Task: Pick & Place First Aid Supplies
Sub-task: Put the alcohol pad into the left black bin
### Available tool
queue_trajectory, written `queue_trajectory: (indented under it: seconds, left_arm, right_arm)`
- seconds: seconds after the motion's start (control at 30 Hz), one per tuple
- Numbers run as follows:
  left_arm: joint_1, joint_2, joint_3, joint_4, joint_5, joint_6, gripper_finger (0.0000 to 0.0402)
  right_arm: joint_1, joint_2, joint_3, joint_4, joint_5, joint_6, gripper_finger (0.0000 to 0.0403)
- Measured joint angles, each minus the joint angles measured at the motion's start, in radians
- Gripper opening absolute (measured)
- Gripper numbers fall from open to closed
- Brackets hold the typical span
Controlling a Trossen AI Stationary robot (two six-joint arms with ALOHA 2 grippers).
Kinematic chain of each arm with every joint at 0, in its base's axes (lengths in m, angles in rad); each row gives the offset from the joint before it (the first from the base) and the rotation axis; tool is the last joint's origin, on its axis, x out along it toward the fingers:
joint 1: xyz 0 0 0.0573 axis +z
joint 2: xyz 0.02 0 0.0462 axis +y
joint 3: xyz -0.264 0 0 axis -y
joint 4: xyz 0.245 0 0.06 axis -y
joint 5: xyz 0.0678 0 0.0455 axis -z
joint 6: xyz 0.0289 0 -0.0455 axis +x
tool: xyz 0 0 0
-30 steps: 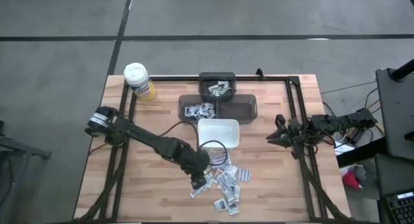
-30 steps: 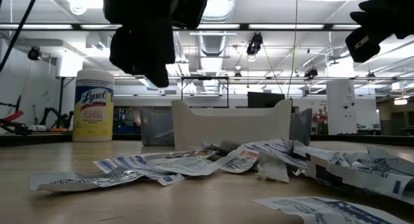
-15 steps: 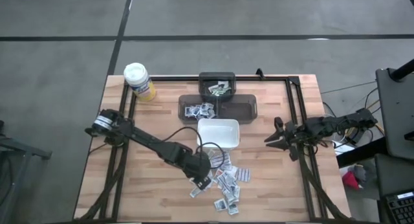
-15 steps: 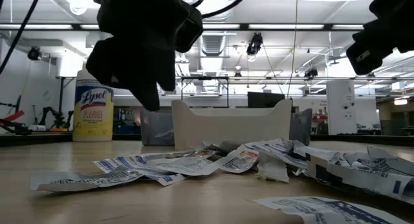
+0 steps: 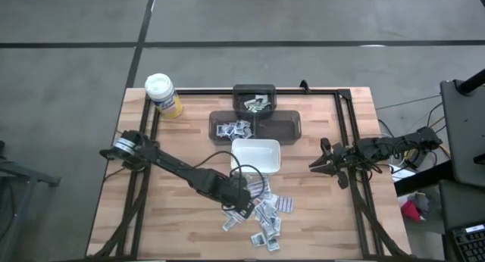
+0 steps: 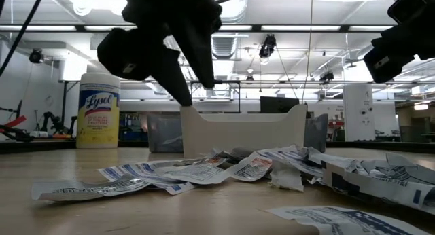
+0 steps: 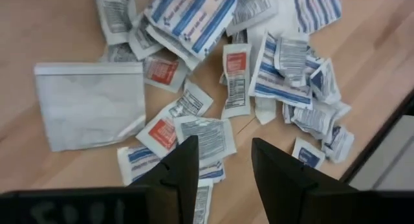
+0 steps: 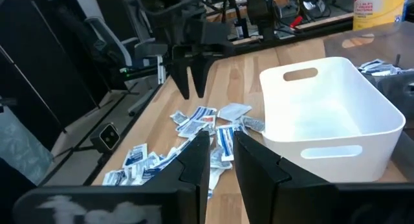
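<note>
Packets [image 5: 265,216], flat, white and grey with blue or red print, are lying heaped on the worktop [image 5: 318,216] near the empty white dish [image 5: 255,155]. More are sitting in two dark bins [image 5: 233,127] beyond. The canister [image 6: 98,110] is reading "Lysol". The left fingers [image 7: 187,166] are hovering parted, holding nothing; the right fingers [image 8: 194,159] are hanging apart at right.
</note>
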Motion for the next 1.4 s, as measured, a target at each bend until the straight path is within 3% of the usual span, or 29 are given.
queue_trajectory:
  seconds: [0.27, 0.4, 0.77, 1.03, 1.4]
  left_arm:
    - [-0.008, 0.142, 0.18, -0.216, 0.007, 0.005, 0.0136]
    - [-0.008, 0.168, 0.22, -0.233, 0.017, 0.008, 0.0136]
    - [-0.012, 0.228, 0.224, -0.226, 0.06, -0.044, 0.0136]
    - [-0.012, 0.228, 0.223, -0.227, 0.035, -0.054, 0.0136]
    - [-0.012, 0.26, 0.223, -0.224, 0.053, -0.06, 0.0135]
  right_arm:
    - [0.0, 0.0, 0.0, -0.002, 0.0, 0.0, 0.0075]
    - [0.0, 0.0, 0.0, -0.003, 0.0, -0.004, 0.0081]
    - [0.0, 0.0, -0.001, -0.005, 0.0, -0.008, 0.0081]
    - [0.0, 0.0, -0.001, -0.005, 0.0, -0.012, 0.0068]
    - [0.0, 0.0, -0.001, -0.007, 0.0, -0.012, 0.0083]
